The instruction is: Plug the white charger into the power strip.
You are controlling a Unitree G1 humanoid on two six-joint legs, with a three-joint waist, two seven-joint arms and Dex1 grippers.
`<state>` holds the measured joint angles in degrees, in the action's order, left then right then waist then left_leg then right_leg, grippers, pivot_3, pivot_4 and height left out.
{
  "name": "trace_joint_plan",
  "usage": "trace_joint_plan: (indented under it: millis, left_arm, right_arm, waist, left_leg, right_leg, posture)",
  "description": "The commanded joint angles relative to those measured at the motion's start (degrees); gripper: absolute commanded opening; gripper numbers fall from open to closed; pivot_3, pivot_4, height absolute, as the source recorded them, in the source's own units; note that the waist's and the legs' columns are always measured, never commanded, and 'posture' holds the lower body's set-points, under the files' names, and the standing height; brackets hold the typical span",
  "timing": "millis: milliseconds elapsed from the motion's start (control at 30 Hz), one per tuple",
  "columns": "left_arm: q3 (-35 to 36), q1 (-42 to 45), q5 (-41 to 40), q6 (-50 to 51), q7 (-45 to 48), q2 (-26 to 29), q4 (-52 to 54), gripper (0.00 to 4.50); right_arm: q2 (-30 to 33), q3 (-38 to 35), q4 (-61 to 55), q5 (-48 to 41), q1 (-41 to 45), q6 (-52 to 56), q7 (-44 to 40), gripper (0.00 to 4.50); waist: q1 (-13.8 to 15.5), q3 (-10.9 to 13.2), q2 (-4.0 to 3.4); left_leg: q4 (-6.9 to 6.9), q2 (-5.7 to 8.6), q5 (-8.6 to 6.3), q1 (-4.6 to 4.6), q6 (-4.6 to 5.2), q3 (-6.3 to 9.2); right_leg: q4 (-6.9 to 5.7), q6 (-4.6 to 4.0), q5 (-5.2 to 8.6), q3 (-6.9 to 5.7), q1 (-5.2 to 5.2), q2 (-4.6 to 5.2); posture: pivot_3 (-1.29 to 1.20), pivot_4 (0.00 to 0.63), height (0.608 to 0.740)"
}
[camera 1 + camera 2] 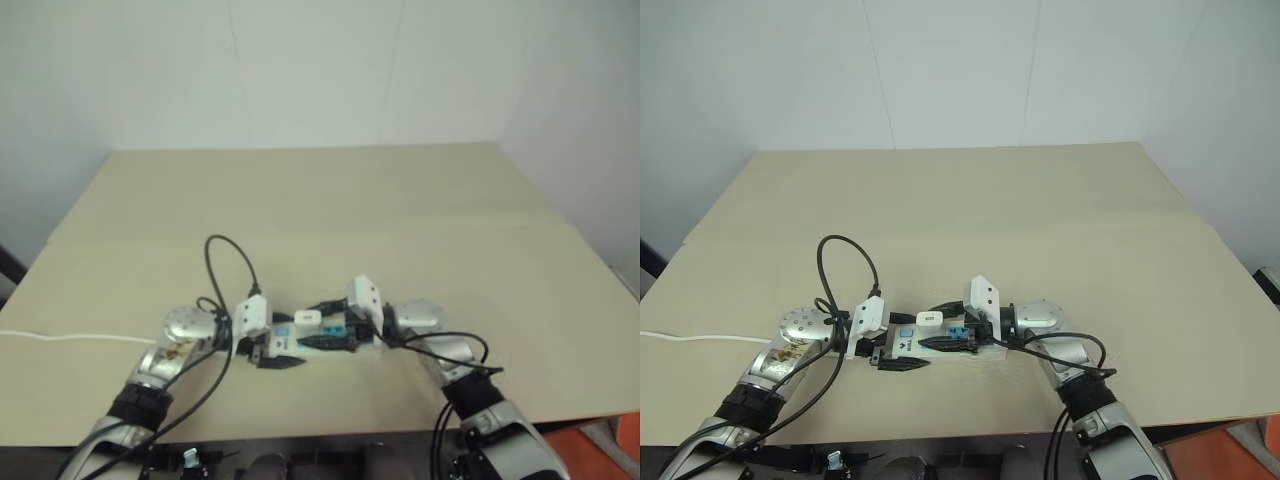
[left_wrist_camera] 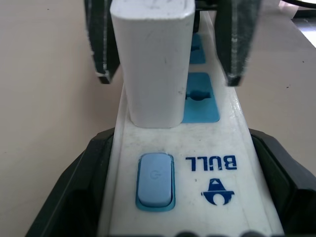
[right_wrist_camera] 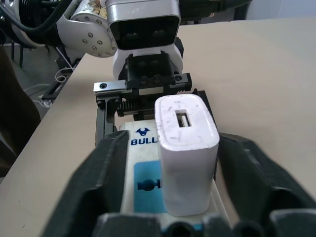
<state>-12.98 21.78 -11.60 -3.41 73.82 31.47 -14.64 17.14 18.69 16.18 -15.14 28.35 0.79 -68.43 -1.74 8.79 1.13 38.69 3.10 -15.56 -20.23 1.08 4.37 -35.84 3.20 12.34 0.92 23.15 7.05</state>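
Observation:
The power strip [image 2: 217, 163] is a flat white bar with blue sockets and a pale blue switch, lying on the table near its front edge. My left gripper [image 1: 902, 352] is shut on the strip's switch end, its fingers [image 2: 74, 187] pressed to both long sides. The white charger [image 3: 185, 148] stands upright in the socket closest to the switch. My right gripper [image 1: 945, 335] reaches in from the opposite end and is open, one black finger on each side of the charger, with a gap showing on at least one side.
The tan table [image 1: 350, 210] stretches away behind the strip toward a white wall. A thin white cord [image 1: 60, 337] trails off to the left. A black cable [image 1: 230, 260] loops above my left wrist.

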Motion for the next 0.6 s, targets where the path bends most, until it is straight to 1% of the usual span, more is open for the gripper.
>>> trace_joint_plan:
  millis: [33, 100, 167, 200, 233, 367, 433, 600]
  left_arm:
    - [0.59, -0.26, 0.46, 0.28, -0.46, 1.02, 1.45, 3.32]
    - [1.06, -0.29, 0.25, 0.14, -1.45, 0.46, 1.65, 3.32]
    - [2.08, 0.06, -1.63, 1.31, -1.23, 0.03, 2.12, 4.07]
    - [2.81, 0.34, -3.22, 2.81, -0.68, 0.02, 2.64, 4.37]
    - [3.86, 0.72, -4.51, 4.16, -0.87, -0.11, 3.02, 4.49]
    - [7.42, 2.27, -7.19, 6.50, -3.09, -0.33, 2.63, 4.49]
    - [10.04, 2.00, -9.91, 6.85, -3.26, -0.40, 3.35, 4.49]
    - [12.51, -0.22, -13.13, 9.06, 1.37, 3.68, 6.02, 4.49]
  right_arm:
    - [1.01, 2.41, 2.58, 2.76, -2.43, 3.35, -0.73, 4.48]
    - [0.92, 2.19, 2.42, 2.91, -2.44, 3.29, -0.48, 4.48]
    - [0.95, 2.03, 2.27, 3.06, -2.47, 3.11, -0.26, 4.50]
    - [1.03, 1.92, 2.16, 3.08, -2.52, 2.94, -0.20, 4.50]
    - [1.13, 1.73, 1.94, 3.04, -2.62, 2.82, -0.08, 4.50]
    - [1.83, -0.53, -2.17, 0.89, -3.69, 3.66, 0.66, 4.50]
    - [3.36, -2.68, -6.15, -0.48, -4.68, 4.12, 0.79, 4.50]
    - [9.87, -8.60, -16.87, -4.60, -8.07, 7.44, 1.03, 4.50]
  waist:
    - [0.01, 0.00, 0.00]
    - [0.01, 0.00, 0.00]
    - [0.03, 0.00, 0.00]
    - [0.06, 0.00, 0.00]
    - [0.06, 0.00, 0.00]
    - [0.31, 0.01, 0.02]
    - [0.59, 0.03, 0.03]
    - [0.96, 0.24, 0.02]
  left_leg:
    - [0.00, 0.00, 0.00, 0.00, 0.00, 0.00]
    - [0.00, 0.00, -0.01, 0.00, 0.00, 0.00]
    - [0.00, 0.00, -0.01, 0.00, 0.00, 0.00]
    - [0.00, 0.00, -0.01, 0.00, 0.00, 0.00]
    - [0.00, 0.00, -0.01, 0.00, 0.00, 0.01]
    - [0.00, 0.00, -0.01, -0.02, 0.00, 0.02]
    - [0.00, 0.00, -0.01, -0.02, 0.00, 0.02]
    - [0.00, 0.03, -0.04, -0.17, -0.03, 0.02]
  right_leg:
    - [0.00, 0.00, 0.00, 0.00, 0.00, 0.00]
    - [0.01, 0.00, 0.00, 0.00, 0.00, 0.00]
    - [0.02, 0.00, 0.00, 0.00, 0.00, 0.00]
    - [0.02, 0.00, 0.00, 0.00, 0.00, 0.00]
    - [0.01, 0.00, 0.00, 0.00, 0.00, 0.00]
    - [0.01, 0.01, 0.01, -0.01, 0.01, 0.00]
    - [0.01, 0.01, 0.01, -0.01, 0.02, 0.00]
    - [0.10, 0.03, 0.03, -0.01, 0.10, 0.02]
  posture:
    - [0.00, 0.150, 0.740]
    - [0.00, 0.150, 0.740]
    - [0.00, 0.150, 0.740]
    - [0.00, 0.150, 0.740]
    - [0.00, 0.150, 0.740]
    - [0.00, 0.150, 0.740]
    - [0.00, 0.150, 0.740]
    - [0.00, 0.150, 0.740]
